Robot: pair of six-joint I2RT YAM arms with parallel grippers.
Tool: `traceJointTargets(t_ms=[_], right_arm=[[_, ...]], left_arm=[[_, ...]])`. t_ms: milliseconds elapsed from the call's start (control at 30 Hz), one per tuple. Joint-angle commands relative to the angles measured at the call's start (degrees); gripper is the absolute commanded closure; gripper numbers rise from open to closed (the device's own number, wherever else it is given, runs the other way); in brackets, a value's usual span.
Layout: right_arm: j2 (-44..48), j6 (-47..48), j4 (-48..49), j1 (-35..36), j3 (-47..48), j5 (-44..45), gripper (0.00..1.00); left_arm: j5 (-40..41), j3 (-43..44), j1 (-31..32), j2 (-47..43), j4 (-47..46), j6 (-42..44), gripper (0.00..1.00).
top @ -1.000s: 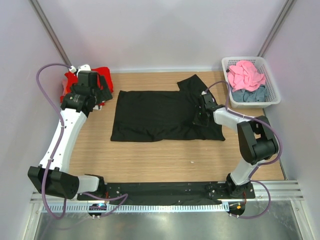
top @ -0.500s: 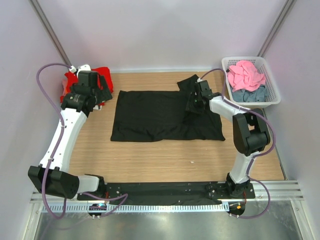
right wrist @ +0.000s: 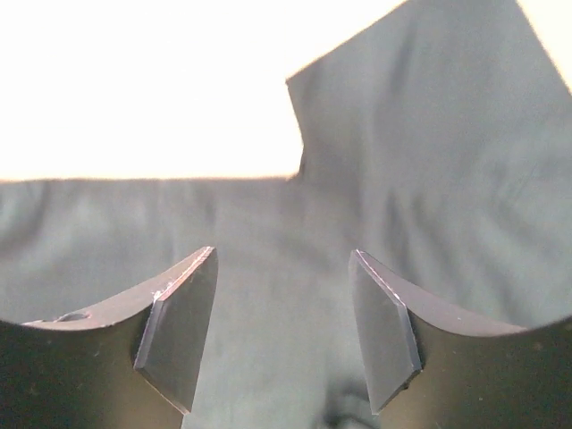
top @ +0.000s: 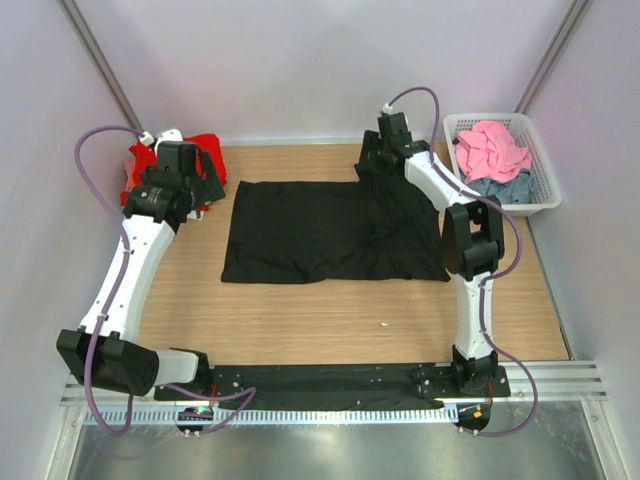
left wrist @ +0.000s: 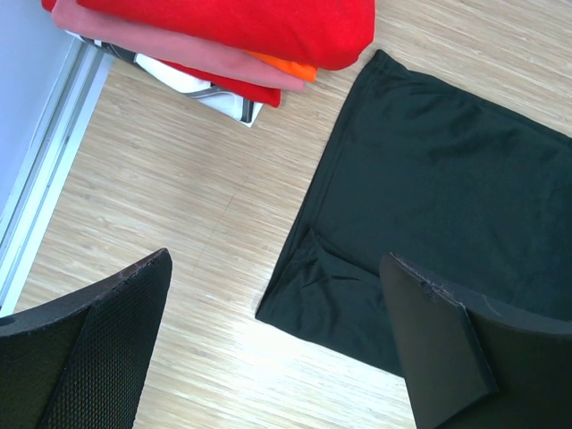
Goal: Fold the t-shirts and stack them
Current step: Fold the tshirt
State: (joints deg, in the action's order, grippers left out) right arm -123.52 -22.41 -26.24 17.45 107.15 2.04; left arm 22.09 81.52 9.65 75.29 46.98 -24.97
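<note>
Black t-shirt (top: 320, 230) lies spread flat on the surface (top: 320, 320), just left of the white basket (top: 530, 207). My right end effector (right wrist: 284, 268) hangs released over the sleeve nearest that basket. My left end effector (left wrist: 275, 268) gapes wide above the shirt edge farthest from the basket.

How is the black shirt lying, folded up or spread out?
Spread out. The black shirt lies flat and wide on the table, one sleeve sticking out, unlike the small folded stack at the left.
</note>
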Motion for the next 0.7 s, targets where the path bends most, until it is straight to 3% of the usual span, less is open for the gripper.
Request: traceJointTargets(t_ms=[0, 267, 433, 667], right_arm=[[-7.6, 2.8, -1.4, -1.5, 9.5, 6.7, 0.33], [-20.7, 5.0, -1.4, -3.3, 29.3, 11.3, 0.31], [-24.2, 8.6, 2.7, -3.3, 33.2, 18.2, 0.27], [-31.3, 10.3, 5.1, -3.3, 39.8, 20.6, 0.23]], left_arm=[[0.8, 0.4, -0.1, 0.0, -1.1, 1.0, 0.0], [0.6, 0.6, -0.1, 0.7, -0.8, 1.3, 0.0], [0.5, 0.6, -0.1, 1.4, -0.7, 1.3, 0.0], [0.2, 1.3, -0.1, 2.8, 0.2, 1.5, 0.0]])
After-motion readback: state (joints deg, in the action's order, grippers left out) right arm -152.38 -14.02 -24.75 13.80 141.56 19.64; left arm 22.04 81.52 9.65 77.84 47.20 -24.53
